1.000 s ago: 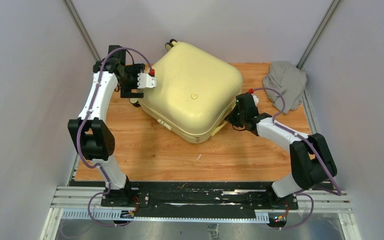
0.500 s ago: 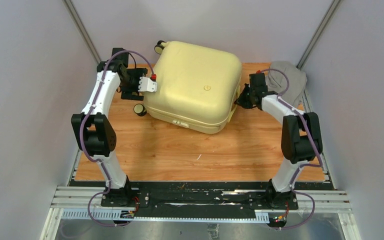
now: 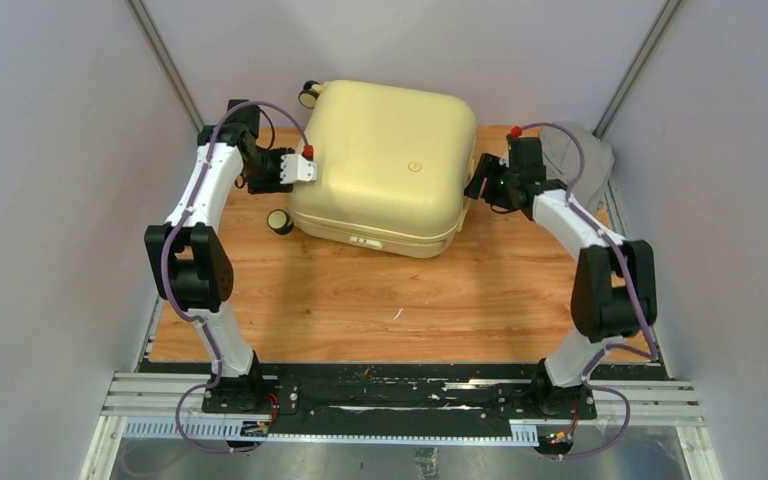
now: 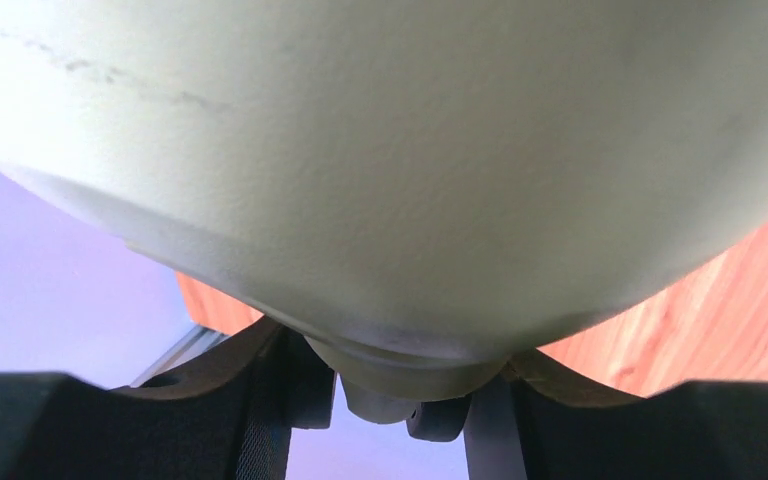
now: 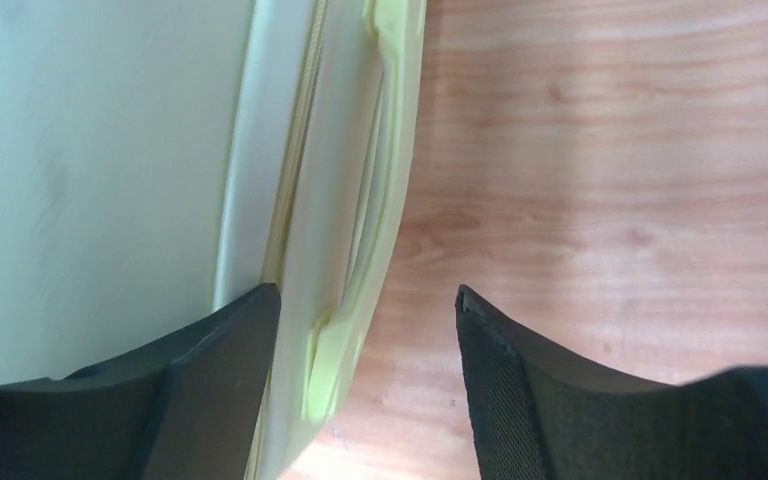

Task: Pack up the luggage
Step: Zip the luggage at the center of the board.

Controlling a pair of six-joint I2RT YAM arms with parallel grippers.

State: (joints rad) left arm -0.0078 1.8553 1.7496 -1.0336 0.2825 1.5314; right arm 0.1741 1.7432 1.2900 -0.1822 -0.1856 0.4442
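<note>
The luggage, a big pale yellow hard-shell suitcase, lies closed and flat at the back of the wooden table. Two of its wheels stick out on the left side. My left gripper is at its left edge. In the left wrist view the luggage's shell fills the frame, and my left gripper has both fingers against a rounded lump of its rim. My right gripper is at the right edge, open. In the right wrist view the luggage's side handle lies between its spread jaws, close to the left finger.
A crumpled grey cloth lies at the back right corner, partly behind my right arm. Grey walls close in on both sides and behind the table. Bare wood stretches to the right of the luggage and in front of it.
The luggage has swung round and slid towards the back. My right gripper went with it to the back right, then let go and opened. My left jaws have narrowed onto the rim.
</note>
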